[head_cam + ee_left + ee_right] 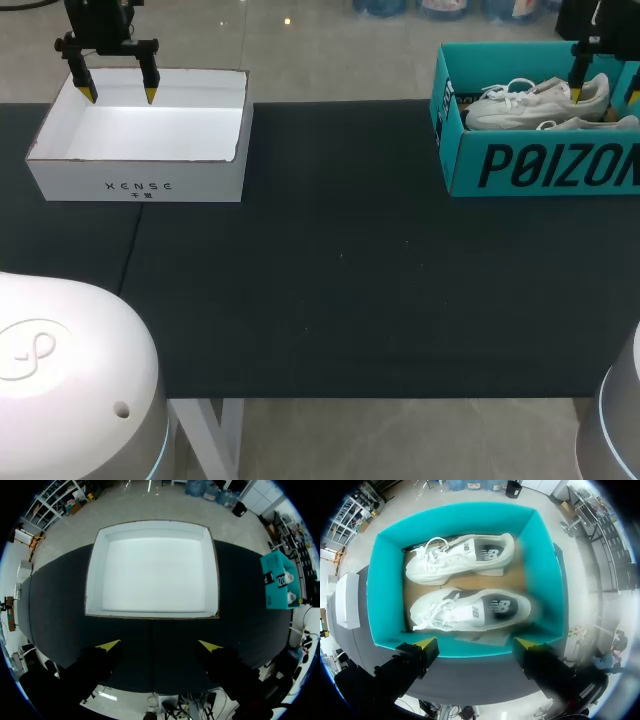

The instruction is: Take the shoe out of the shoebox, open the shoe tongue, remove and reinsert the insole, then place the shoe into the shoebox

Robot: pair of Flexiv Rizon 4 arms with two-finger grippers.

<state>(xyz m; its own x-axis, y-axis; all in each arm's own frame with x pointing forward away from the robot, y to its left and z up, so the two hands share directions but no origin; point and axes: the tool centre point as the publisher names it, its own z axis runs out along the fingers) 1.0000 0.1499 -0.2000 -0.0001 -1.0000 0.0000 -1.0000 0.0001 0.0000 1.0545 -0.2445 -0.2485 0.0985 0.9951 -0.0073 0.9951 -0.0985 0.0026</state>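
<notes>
Our left gripper (119,93) hangs open and empty over the white box (140,185), far left. Our right gripper (475,645), likewise open and empty, hangs over two shoes (470,611) in the shoebox (385,605).

Table cover (350,290) looking matt black, cloth-like. White box (140,185) showing smooth card, raw brown edges. Teal shoebox (547,590) showing matt card walls, bare brown card floor. Shoes (465,555) appearing white, smooth-panelled, cloth laces.

Teal shoebox (385,597), white shoes (465,611) with grey panels, white box (60,178), black table cover (350,290)
</notes>
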